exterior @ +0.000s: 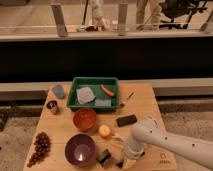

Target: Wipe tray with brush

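Note:
The green tray (73, 96) stands at the back middle of the wooden table, with two grey cloth pieces (85, 94) and a red sausage (107, 90) in it. My gripper (119, 160) is low at the table's front edge, at the end of the white arm (150, 137) that comes in from the right, far in front of the tray. A small dark thing (105, 158) lies just left of the gripper, beside the purple bowl; it looks like the brush. I cannot tell whether the gripper holds it.
An orange bowl (85, 119) and a purple bowl (80, 149) stand in front of the tray. An orange fruit (104, 131), a flat black block (126, 120), a thin dark stick (127, 97), a grey cup (59, 90), a can (51, 106) and grapes (39, 147) also lie on the table.

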Controlling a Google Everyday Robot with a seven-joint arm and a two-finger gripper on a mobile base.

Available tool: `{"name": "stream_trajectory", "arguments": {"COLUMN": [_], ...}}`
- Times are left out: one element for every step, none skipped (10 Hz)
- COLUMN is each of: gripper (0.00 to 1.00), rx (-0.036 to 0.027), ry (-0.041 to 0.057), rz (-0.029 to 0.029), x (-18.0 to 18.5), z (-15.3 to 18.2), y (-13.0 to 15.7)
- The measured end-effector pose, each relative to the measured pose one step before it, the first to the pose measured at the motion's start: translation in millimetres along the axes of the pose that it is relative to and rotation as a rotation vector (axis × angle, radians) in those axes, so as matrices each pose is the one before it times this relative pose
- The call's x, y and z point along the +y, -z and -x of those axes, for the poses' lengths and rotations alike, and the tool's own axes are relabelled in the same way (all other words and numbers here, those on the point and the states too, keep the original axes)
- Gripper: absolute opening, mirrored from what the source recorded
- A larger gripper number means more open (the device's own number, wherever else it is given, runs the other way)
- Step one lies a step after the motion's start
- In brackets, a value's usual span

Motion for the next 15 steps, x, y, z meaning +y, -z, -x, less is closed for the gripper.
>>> {"name": "stream_trajectory", "arguments": {"gripper": [0.12,0.12,0.12,0.12,0.12,0.12,0.09,0.02,0.0,0.0,0.0,0.0,0.0,0.0,0.0], "rx": [0.00289,0.00249,0.00631,0.01556,0.00984,0.01627,0.0203,0.0189,0.01523,0.01756,0.01266,0.01142,0.00516,0.00108,0.00159], "ry": [0.00559,0.00842,0.00726,0.02091,0.01196,0.01442,0.0167,0.01167,0.01546,0.02016,0.0125,0.01057,0.00707,0.00281,0.00359], "rz": [-0.01833,-0.03291,-0.02781,-0.0492,-0.0272,-0.03256,-0.04428,-0.04348,-0.03834,-0.04051,-0.02428,-0.02324,-0.01967,-0.0134,-0.01189], "x": [-1.45,-1.96,-0.66,-3.78,-3.54,-5.16,-10.0,-13.34,-17.47,-27.55,-24.63,-26.92,-29.3,-18.99,-16.34], "z": [0.91,3.84,3.99,11.82,7.25,7.45,9.14,5.19,4.86,2.69,-1.81,-5.12,-9.03,-8.57,-9.98], "y": [4.47,10.07,12.48,29.86,19.16,22.68,28.49,24.57,20.72,18.91,8.45,3.41,-3.45,-6.63,-9.65]}}
